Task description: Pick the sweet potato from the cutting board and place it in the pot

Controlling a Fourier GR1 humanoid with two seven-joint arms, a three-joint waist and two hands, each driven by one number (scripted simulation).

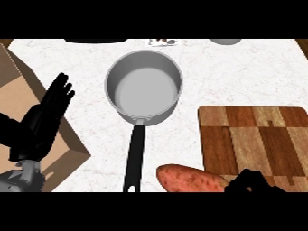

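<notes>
a: which step are you on?

b: carrying, i judge. my right hand (253, 182), bottom right of the frame, curls at the end of the sweet potato (191, 178), which lies low centre, left of the cutting board (258, 140). next it must rise toward the pot (143, 86), upper centre.

a: room to move?

b: open bench (249, 72) between them; mind the pot's handle. my left hand (46, 113) rests spread at the left.

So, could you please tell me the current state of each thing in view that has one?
Pot: upright, empty, handle toward the robot.
Sweet potato: off the cutting board, at its lower left corner, held at its right end.
Right hand: curled on the sweet potato.
Left hand: open, resting at left.
</notes>
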